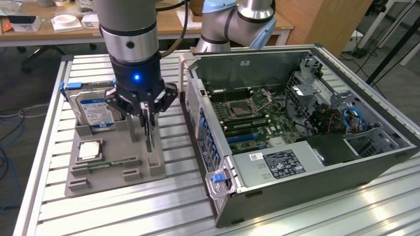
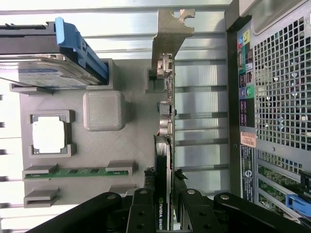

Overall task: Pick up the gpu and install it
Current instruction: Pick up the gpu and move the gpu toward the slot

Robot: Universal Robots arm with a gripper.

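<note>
Tool (image 1: 145, 114) hangs vert. over the gray holder (image 1: 105, 179) on the tabletop (image 1: 118, 216), narrowed onto the gpu (image 1: 149, 137): one finger against each face, gripping the card's upper edge. The gpu hangs on edge above its holder slot, directly under the tool, on the holder side nearest the open PC case (image 1: 367, 162). Its silver bracket (image 2: 170, 39) projects past the fingers. Hard drive (image 1: 97, 110), CPU (image 1: 90, 150) and memory stick (image 1: 108, 163) sit in adj. slots
</note>
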